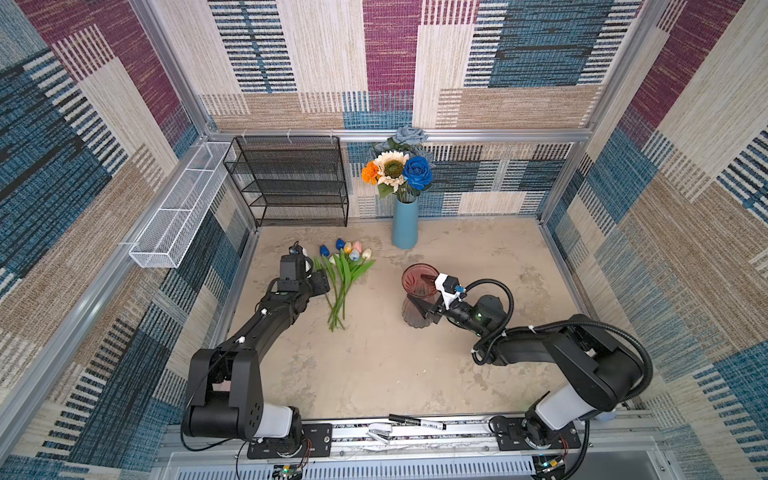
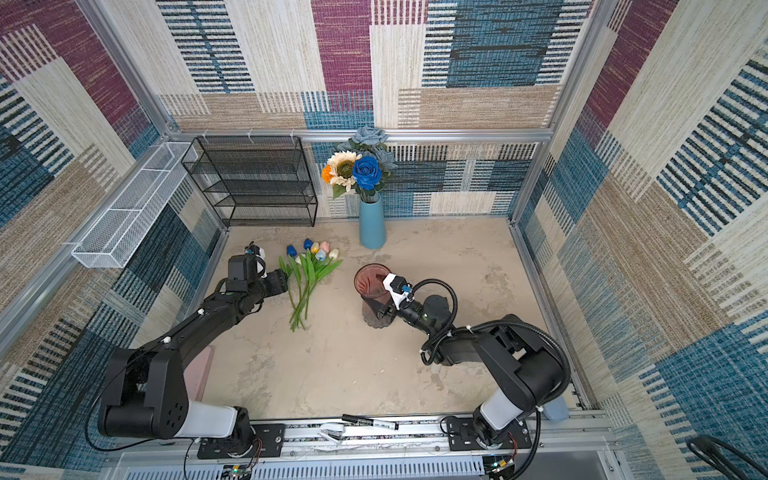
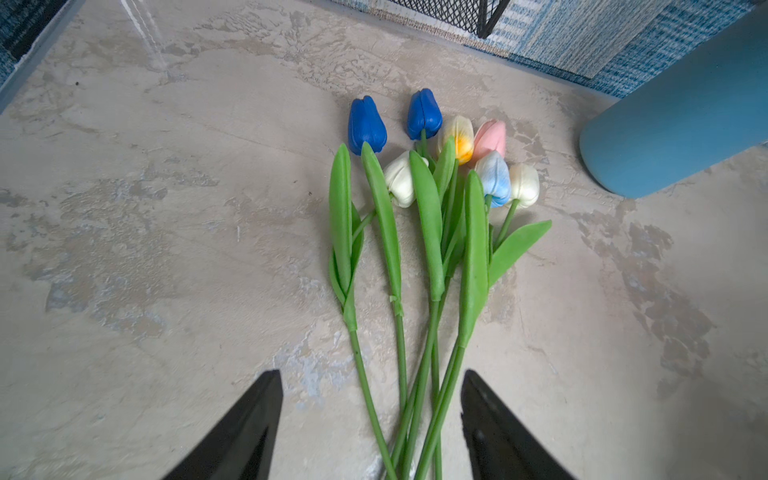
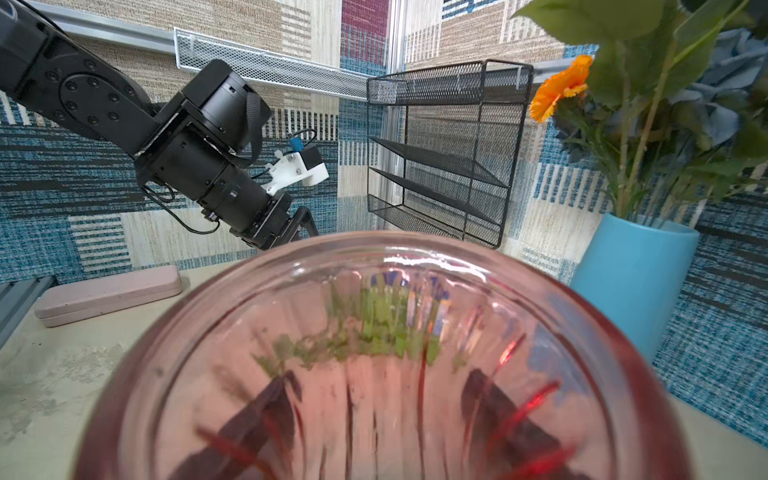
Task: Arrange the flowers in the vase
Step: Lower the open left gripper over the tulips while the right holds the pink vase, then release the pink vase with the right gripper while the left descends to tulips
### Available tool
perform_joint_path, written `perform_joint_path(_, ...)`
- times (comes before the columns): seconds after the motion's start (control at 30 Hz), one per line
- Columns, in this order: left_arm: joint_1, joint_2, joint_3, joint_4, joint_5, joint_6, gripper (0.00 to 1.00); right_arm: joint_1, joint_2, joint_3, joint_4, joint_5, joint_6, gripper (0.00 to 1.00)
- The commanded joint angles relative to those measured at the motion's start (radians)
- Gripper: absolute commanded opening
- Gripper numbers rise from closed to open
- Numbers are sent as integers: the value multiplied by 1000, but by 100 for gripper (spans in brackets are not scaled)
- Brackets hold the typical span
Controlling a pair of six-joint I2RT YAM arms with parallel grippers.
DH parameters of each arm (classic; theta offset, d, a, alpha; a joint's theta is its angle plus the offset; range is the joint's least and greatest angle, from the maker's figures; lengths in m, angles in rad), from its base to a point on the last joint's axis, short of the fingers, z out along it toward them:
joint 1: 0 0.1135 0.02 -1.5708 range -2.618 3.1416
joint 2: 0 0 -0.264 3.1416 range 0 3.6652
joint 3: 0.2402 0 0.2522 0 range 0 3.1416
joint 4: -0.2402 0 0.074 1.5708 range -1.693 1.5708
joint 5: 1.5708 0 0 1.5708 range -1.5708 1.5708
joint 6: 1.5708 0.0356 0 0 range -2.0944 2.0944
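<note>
Tulips (image 3: pixel 432 232): smooth, rubbery-looking buds: two deep blue, the rest white, pink, pale blue and cream with yellow. They have thin green stems and long pointed leaves. They lie flat on the table, buds fanned toward the back wall, stems crossing at the near end.
My left gripper (image 3: pixel 370 374): black tapered fingers well apart, gripping nothing; the stems show between them in my wrist view.
Pink glass vase (image 1: pixel 419 277): clear, ribbed, with a wide round mouth; upright, right of the tulips.
My right gripper (image 1: pixel 426 309): fingers on either side of that vase's upper body, seen through the glass; I cannot tell whether they press it.
Blue vase (image 1: pixel 405 224): matte and tapered, at the back wall. It holds a cream sunflower (image 1: pixel 390 168), bright blue rose (image 1: pixel 417 172), orange marigold (image 1: pixel 369 172) and dusty-blue roses (image 1: pixel 409 135).
Table (image 1: pixel 374 365): mottled beige, concrete-like.
</note>
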Motion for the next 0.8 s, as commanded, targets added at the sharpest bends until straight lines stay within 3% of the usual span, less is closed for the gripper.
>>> perform_joint_path(0.0,0,-11,-6,20,-19,4,71,-1,75,59,233,-46,45,71)
perform_joint_path(0.23,1,4,8,-42,-44,3,77,10,192,144,266,-65,51,73)
perform_joint_path(0.37,6,53,31,-84,-50,4,78,11,210,125,266,-48,36,92)
perform_joint_path(0.5,7,76,30,-63,-31,4,78,13,211,90,251,-23,12,99)
perform_joint_path(0.77,8,102,62,-88,-21,7,81,13,117,2,196,16,21,100)
